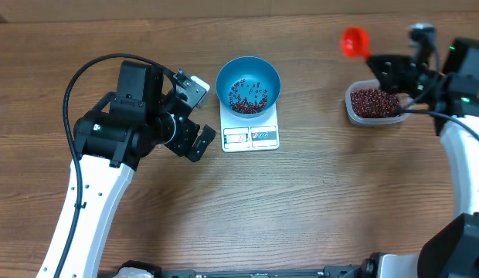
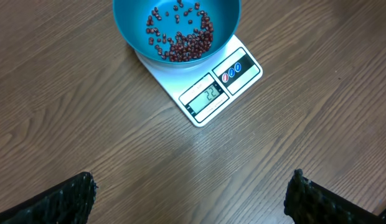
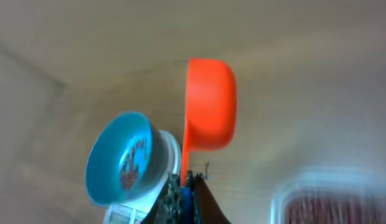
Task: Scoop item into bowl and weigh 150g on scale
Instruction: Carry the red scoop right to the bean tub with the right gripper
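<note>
standing at an early stage, the job has a start but most of it left to do: the blue bowl (image 1: 222,83) sits on the white scale (image 1: 251,137) near the middle of the table (image 1: 317,201), and only a thin scatter of beans (image 1: 246,96) covers part of its floor, bunched toward one side. in the left wrist view the display shows what looks like 22, so by my reckoning the weight is far short of the target and several more scoops are needed. the main supply of beans lies in the clear tub (image 1: 350,106) well to the right of the scale, and it looks close to full. the right gripper (image 3: 185,196) is closed on the handle of the orange scoop (image 1: 353,40), which hangs beside the far left corner of the tub; i cannot see any beans in its cup, though the wrist picture is blurred and shows it from outside. the left gripper (image 2: 193,202) has its jaws spread wide and holds nothing, hovering just left of the scale and facing it. counting: one bowl, one scale, one tub, one scoop, two arms; the beans are too many to count, a few dozen in the bowl and a dense heap in the tub.
</note>
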`<action>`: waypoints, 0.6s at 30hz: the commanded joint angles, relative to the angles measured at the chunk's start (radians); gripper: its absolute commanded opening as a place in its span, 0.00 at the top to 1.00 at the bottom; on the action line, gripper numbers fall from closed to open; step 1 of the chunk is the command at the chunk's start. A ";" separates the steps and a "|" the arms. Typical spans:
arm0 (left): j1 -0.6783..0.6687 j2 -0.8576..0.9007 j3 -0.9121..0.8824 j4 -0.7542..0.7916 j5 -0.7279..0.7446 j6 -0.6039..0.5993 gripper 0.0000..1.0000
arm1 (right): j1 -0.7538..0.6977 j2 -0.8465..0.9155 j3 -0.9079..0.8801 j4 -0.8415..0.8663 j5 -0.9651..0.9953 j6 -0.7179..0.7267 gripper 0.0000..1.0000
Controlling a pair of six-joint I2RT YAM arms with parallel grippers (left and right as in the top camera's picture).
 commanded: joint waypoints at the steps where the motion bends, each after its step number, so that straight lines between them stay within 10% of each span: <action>1: 0.000 -0.010 0.022 -0.001 0.019 -0.010 0.00 | -0.071 -0.011 0.011 -0.097 0.033 0.098 0.96; 18: 0.000 -0.010 0.022 -0.001 0.019 -0.010 0.00 | -0.019 -0.010 0.011 -0.222 0.667 -0.068 0.96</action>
